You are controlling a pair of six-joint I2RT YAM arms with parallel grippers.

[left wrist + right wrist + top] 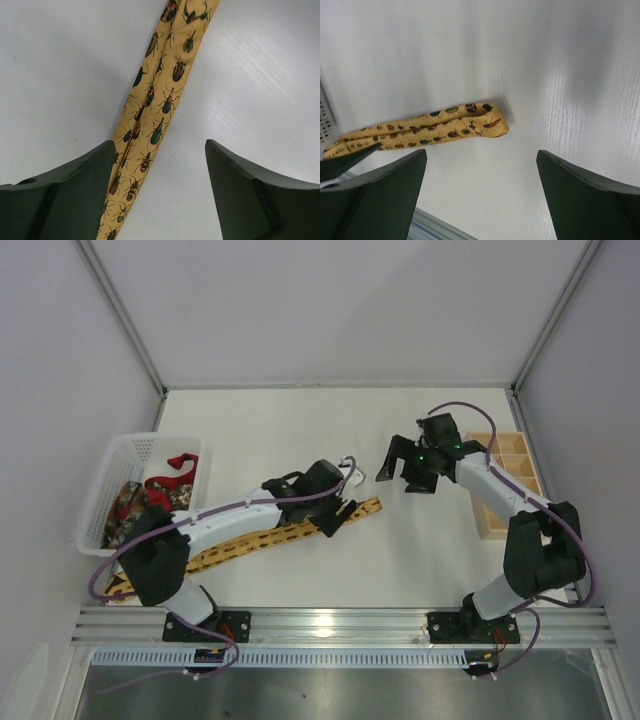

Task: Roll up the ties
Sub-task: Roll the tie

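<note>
The tabletop (400,560) carries a white basket (100,502) at its left edge, holding the red tie (180,462) and the patterned tie (125,505). The yellow beetle-print tie (262,538) lies doubled, running from the near-left corner toward the middle. The left fingers (75,195) and right fingers (380,190) are spread, holding nothing. A good roll likely starts squarely at the folded end (490,123), with the turns kept tight.

We saw that the left arm (235,512) and the right arm (497,490) were alike: white shells between bulky black joints, black bases (200,625) bolted down. Purple cables (96,580) looped along both. The left end effector (160,150) and right end effector (482,157) carried broad, dark, matte fingers (75,195) with curved inner edges.
</note>
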